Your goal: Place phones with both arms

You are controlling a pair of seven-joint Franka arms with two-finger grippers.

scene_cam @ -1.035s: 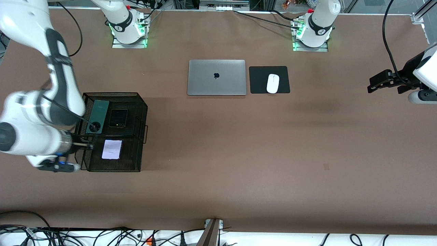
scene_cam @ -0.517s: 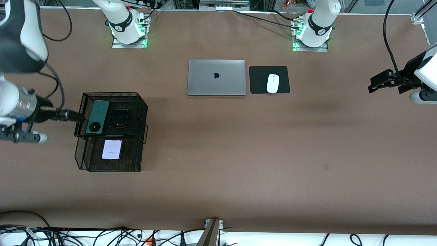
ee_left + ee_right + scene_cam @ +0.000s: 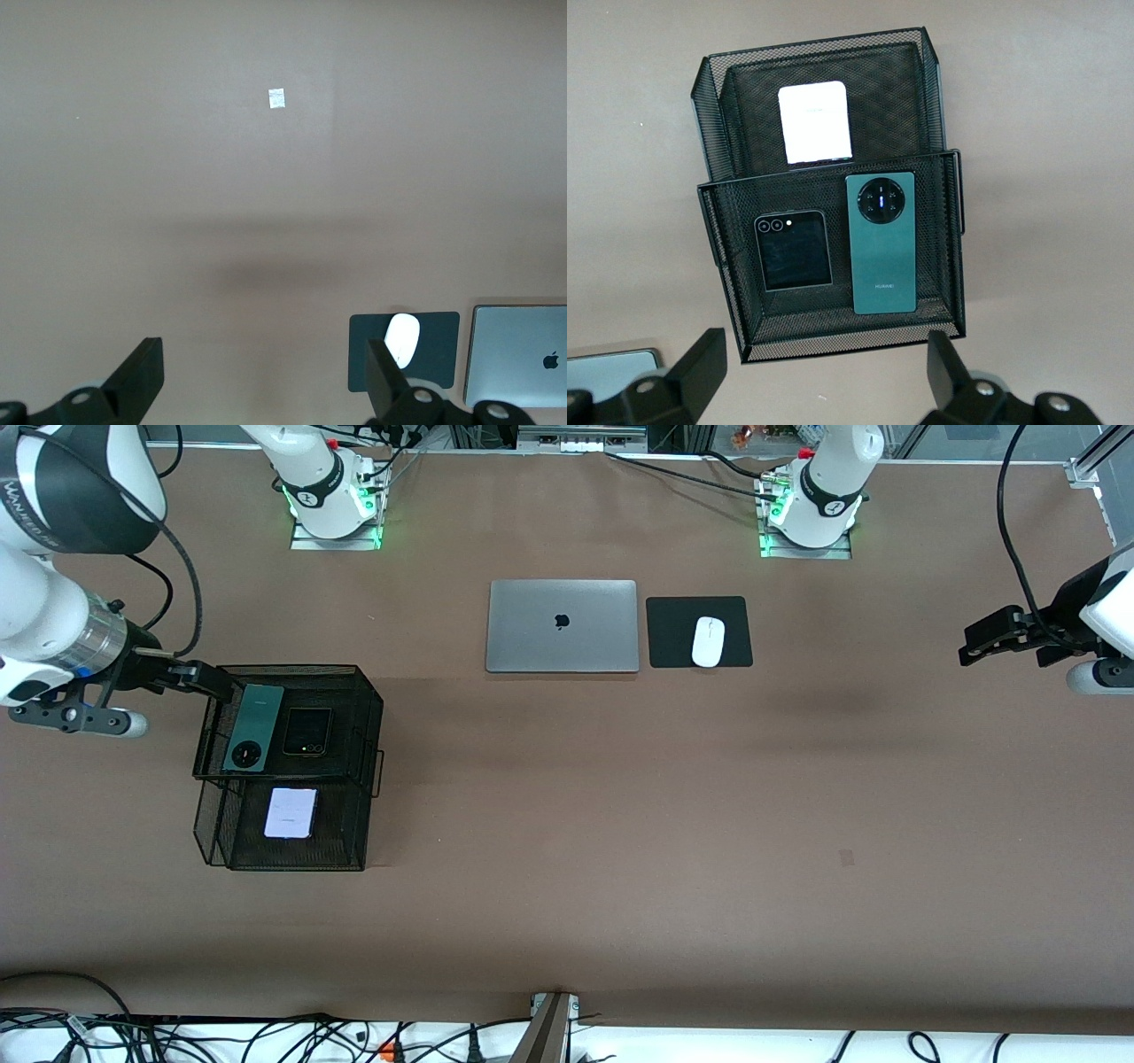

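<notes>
As the green phone (image 3: 880, 243) is flat, stiff and slick, I would pinch its long edges; right gripper (image 3: 202, 679) over the rack (image 3: 368, 717) and left gripper (image 3: 990, 636), waiting, both gape empty.

1. Two-tier black wire-mesh basket (image 3: 368, 717) sits at the right arm's end of the table, under the open right gripper (image 3: 205, 679).
2. Upper tier: long dark-green phone (image 3: 252, 726) just beside small squarish black phone (image 3: 306, 731).
3. Lower tier, nearer the front camera: small pale lilac-white phone (image 3: 291, 812).
4. Large silver laptop (image 3: 562, 626) mid-table, black mouse pad (image 3: 673, 633) beside it, white computer mouse (image 3: 708, 641) on the pad.
5. Open left gripper (image 3: 985, 638) over the left arm's end, well apart from the pad.
</notes>
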